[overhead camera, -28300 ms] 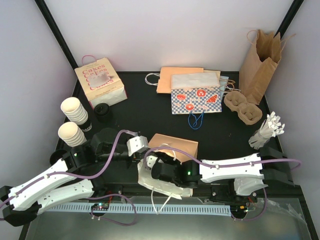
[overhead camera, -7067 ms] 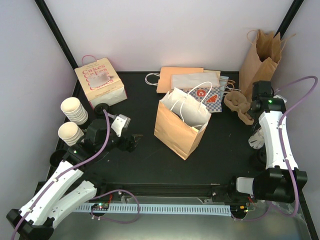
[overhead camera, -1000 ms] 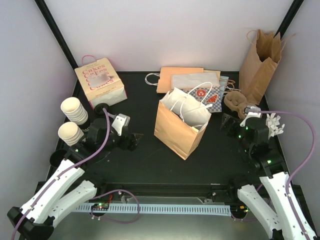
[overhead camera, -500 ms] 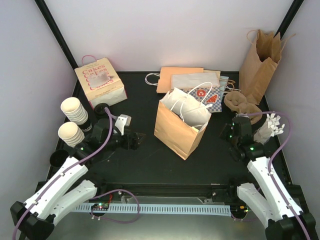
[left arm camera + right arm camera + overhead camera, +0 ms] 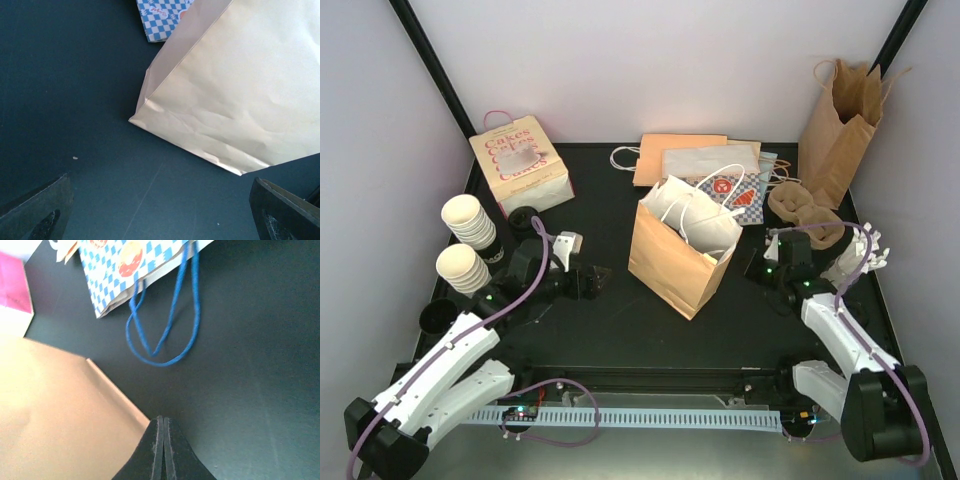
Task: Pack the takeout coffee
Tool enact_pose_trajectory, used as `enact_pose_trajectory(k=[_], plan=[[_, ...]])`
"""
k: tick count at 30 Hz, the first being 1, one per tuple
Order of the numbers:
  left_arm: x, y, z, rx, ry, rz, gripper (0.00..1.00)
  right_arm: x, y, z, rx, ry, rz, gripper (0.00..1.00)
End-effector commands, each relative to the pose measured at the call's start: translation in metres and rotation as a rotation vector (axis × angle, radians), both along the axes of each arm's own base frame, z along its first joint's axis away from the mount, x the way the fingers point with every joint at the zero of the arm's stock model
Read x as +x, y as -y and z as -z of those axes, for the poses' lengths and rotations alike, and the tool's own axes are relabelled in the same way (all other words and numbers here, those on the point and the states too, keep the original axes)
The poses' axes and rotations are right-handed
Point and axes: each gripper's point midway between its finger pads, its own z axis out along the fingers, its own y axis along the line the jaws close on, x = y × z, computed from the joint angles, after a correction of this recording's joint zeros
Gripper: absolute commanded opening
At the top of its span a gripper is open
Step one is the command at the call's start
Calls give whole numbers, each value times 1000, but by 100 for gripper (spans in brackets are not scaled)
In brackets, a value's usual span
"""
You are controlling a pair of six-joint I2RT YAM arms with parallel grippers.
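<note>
Overhead view: a small round black object (image 5: 524, 216) stands at the left rear of the black table (image 5: 620, 330). It is just in front of the pink-lettered white cake box (image 5: 520, 165) and well apart from the upright brown paper bag (image 5: 678, 255). Neither wrist view shows it.

The left gripper (image 5: 592, 283) is spread wide and empty; its wrist view shows the fingers (image 5: 37, 212) far apart, facing the bag.

The right gripper (image 5: 756, 268) is closed on nothing. Its wrist view shows fingertips (image 5: 156, 452) pressed together, and also the blue-checked paper bag (image 5: 140, 270) with its blue cord handles (image 5: 194, 310), which are hidden overhead.
</note>
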Motion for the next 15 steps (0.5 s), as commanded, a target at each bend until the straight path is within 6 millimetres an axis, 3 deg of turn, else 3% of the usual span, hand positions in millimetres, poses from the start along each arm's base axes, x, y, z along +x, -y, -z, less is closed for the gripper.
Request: enact_pose_trajectory(k=[1, 15], plan=[[9, -3, -6, -17, 28, -43, 99, 5, -30, -11, 98, 68, -173, 1], [17, -16, -4, 29, 59, -115, 99, -25, -63, 8, 162, 47, -347, 1]])
